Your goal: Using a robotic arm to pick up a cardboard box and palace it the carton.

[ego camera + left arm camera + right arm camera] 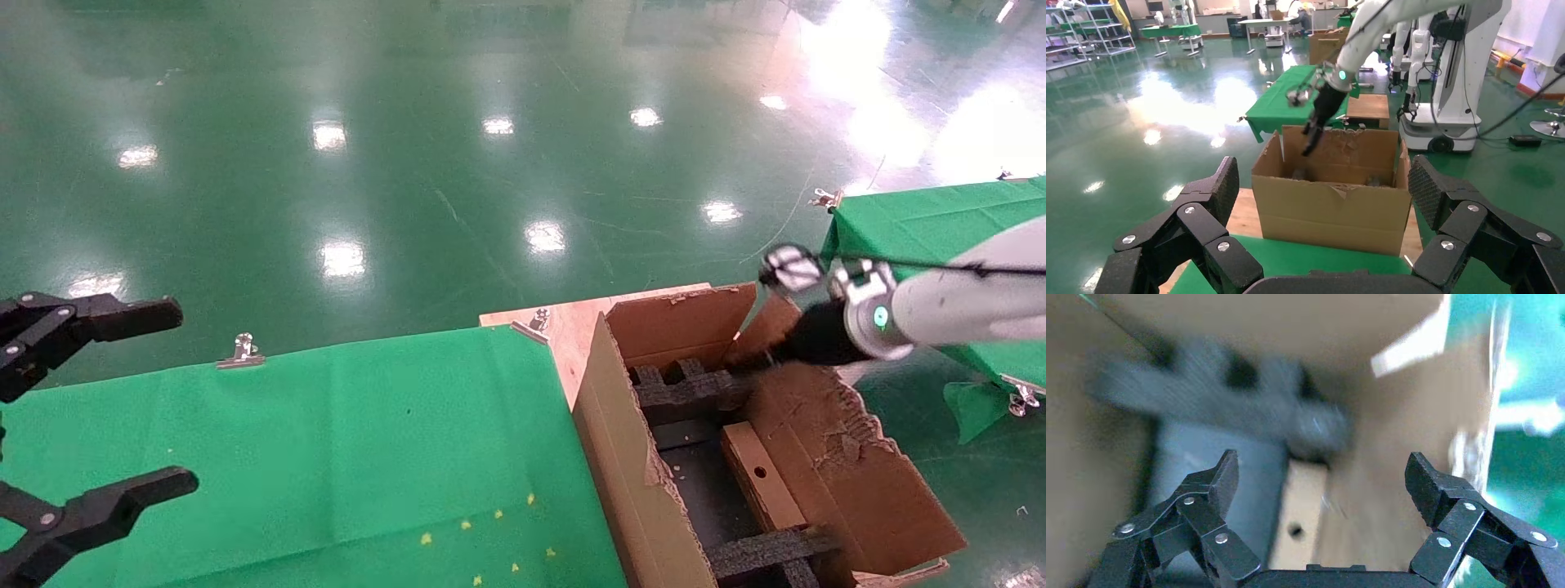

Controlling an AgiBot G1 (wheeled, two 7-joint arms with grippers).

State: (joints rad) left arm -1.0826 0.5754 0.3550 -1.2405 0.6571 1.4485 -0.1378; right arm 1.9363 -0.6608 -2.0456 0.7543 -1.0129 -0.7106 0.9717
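The box (760,476) already lies inside the carton (621,441), standing on a long edge against the right wall, its round hole facing up, between the two black foam blocks (686,392). The right arm (964,306) reaches in from the right, its gripper (1321,478) above the carton's far end, jaws spread wide and holding nothing; the wrist view looks straight down past them at the box below. So the step in hand reads as the release and the lift clear.

To do this well, the arm should rise straight up before swinging away, since the torn right flap (850,457) and the far flap (678,322) stand close beside the wrist and could catch the cable or a finger. Keep the jaws wide until above the flaps, so no fingertip drags the box out of its slot. The box leans on the wall, so any nudge may tip it flat.

The left gripper (90,416) hangs parked over the green tabletop (327,457), jaws wide apart and empty.
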